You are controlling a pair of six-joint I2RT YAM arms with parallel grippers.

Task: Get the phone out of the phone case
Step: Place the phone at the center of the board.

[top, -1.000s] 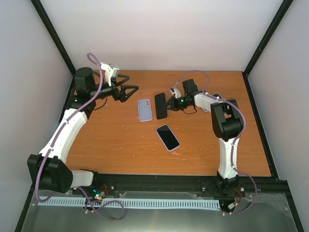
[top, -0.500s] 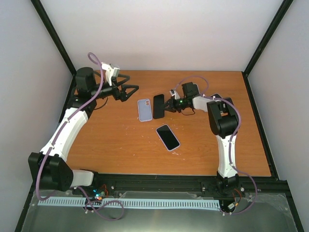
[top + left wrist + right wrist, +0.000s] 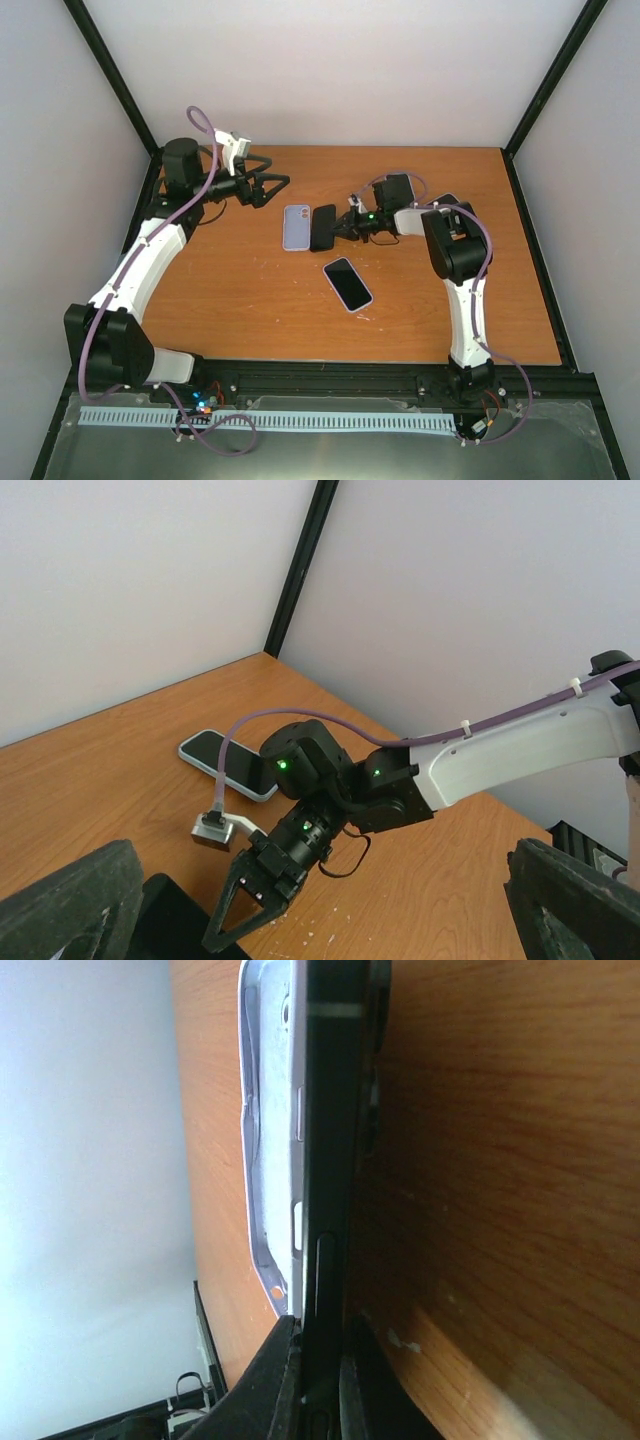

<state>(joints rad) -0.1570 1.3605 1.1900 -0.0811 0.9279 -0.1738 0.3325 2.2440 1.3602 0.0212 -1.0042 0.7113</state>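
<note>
A black phone [image 3: 322, 228] is held roughly flat just over the table, out of its case. My right gripper [image 3: 340, 228] is shut on its right long side. In the right wrist view the phone [image 3: 330, 1160] runs edge-on up the frame, pinched between my fingers [image 3: 272, 1380] at the bottom. The empty lavender case [image 3: 295, 227] lies flat right beside it, inside up, and also shows in the right wrist view [image 3: 268, 1140]. My left gripper [image 3: 265, 187] is open and empty, raised behind and left of the case. In the left wrist view my fingers [image 3: 70, 910] stand wide apart.
A second phone [image 3: 347, 284] in a light case lies screen up nearer the front. The right arm [image 3: 500, 760] stretches across the left wrist view. Black frame posts stand at the table's back corners.
My right gripper has carried the black phone left until it is right beside the lavender case. The left gripper has shifted slightly back and right.
</note>
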